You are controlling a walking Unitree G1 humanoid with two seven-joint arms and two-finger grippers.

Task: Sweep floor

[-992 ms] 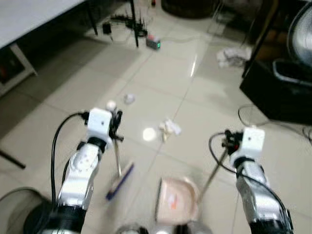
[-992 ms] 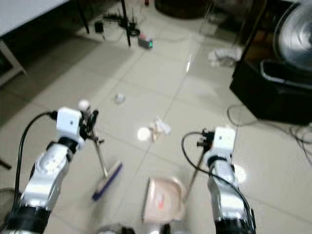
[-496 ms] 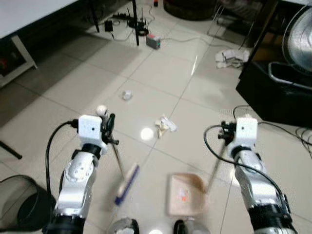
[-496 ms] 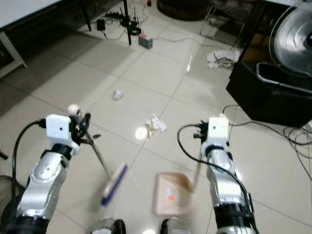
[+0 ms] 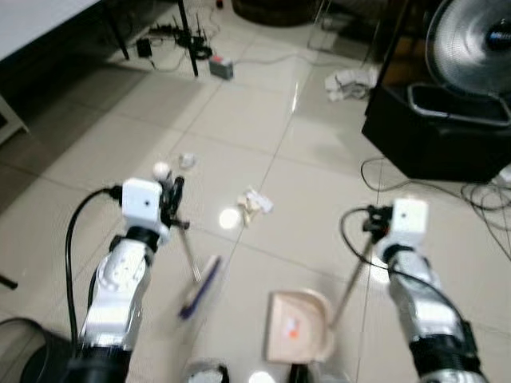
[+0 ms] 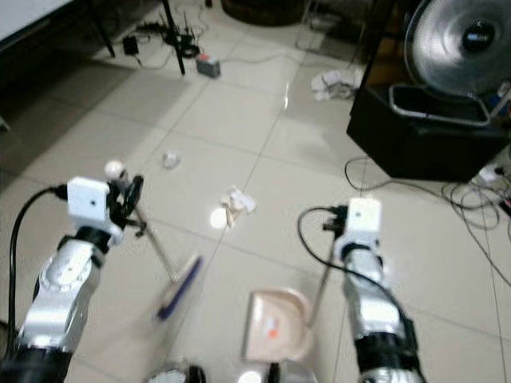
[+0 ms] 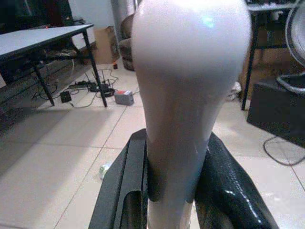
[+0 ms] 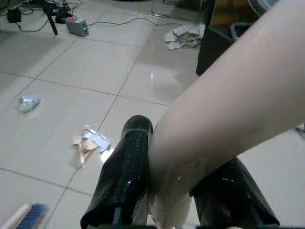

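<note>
My left gripper is shut on the pale handle of a broom, whose blue brush head rests tilted on the tiled floor. In the left wrist view the handle's rounded top rises between the two black fingers. My right gripper is shut on the long handle of a beige dustpan that sits on the floor between my arms. Crumpled paper litter lies ahead of the dustpan. A small crumpled scrap lies farther off to the left.
A black box with a fan on it stands at the right, with cables trailing on the floor beside it. Table legs and a power strip are at the back left. More crumpled paper lies at the back.
The camera has shifted, bringing the fan and black box more into view. The broom head and dustpan stay on the floor between my arms, still held.
</note>
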